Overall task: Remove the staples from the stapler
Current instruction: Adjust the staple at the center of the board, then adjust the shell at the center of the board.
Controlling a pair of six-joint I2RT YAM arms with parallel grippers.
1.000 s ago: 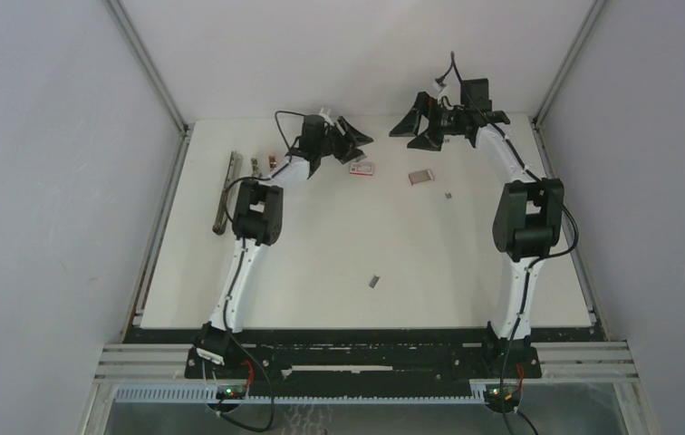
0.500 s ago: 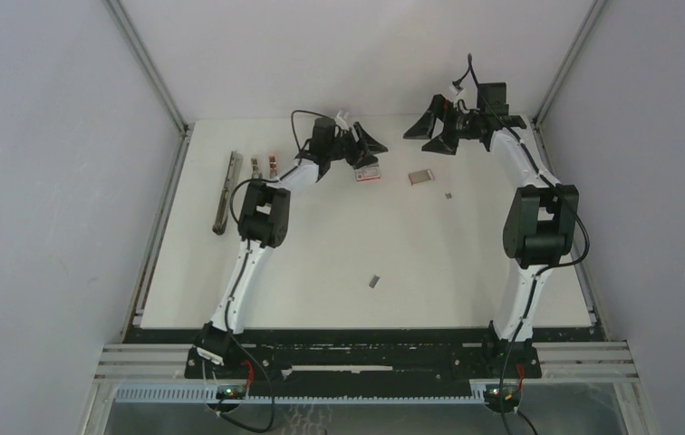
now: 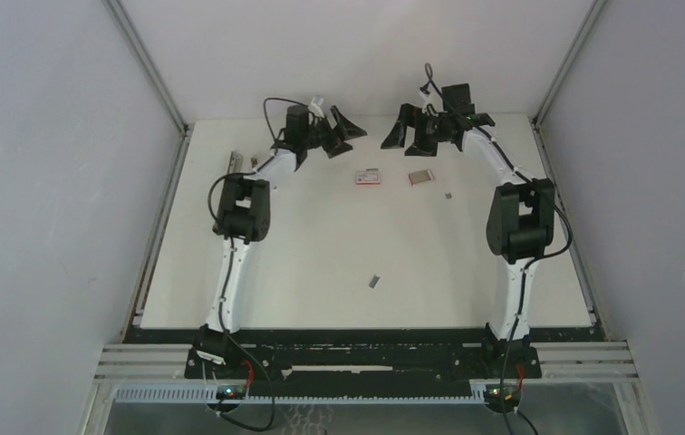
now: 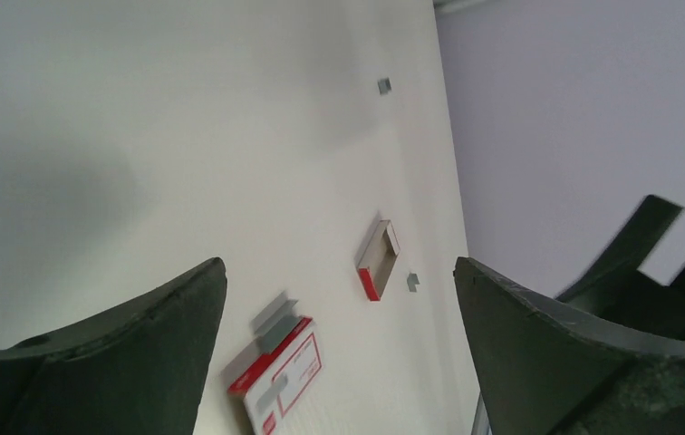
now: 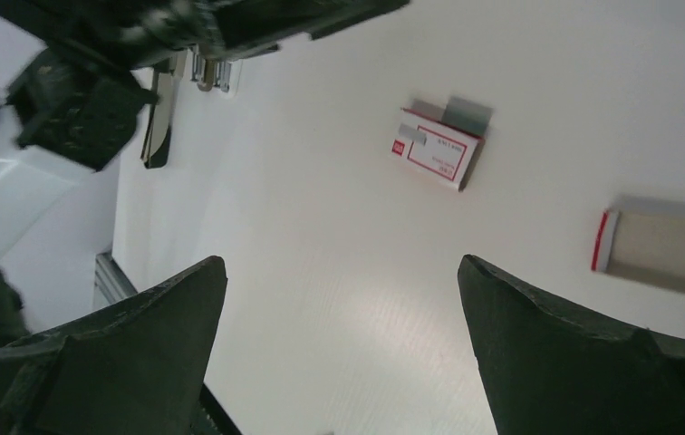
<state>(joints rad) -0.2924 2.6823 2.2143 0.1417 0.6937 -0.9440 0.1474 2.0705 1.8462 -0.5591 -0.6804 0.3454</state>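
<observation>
The stapler (image 3: 233, 161), out past the left claw (image 3: 337, 130) on its outer side, is largely covered by that arm's elbow. The staple strip (image 3: 374, 281), far back from both claws, and the staple bit (image 3: 448, 194), beside the right claw (image 3: 411, 134), are too small to count. In the left wrist view the bottom edge cuts the red-and-white box (image 4: 277, 376) beneath the claw, and the other claw is a blur at the right edge. In the right wrist view the right edge cuts the open tray (image 5: 665, 249).
</observation>
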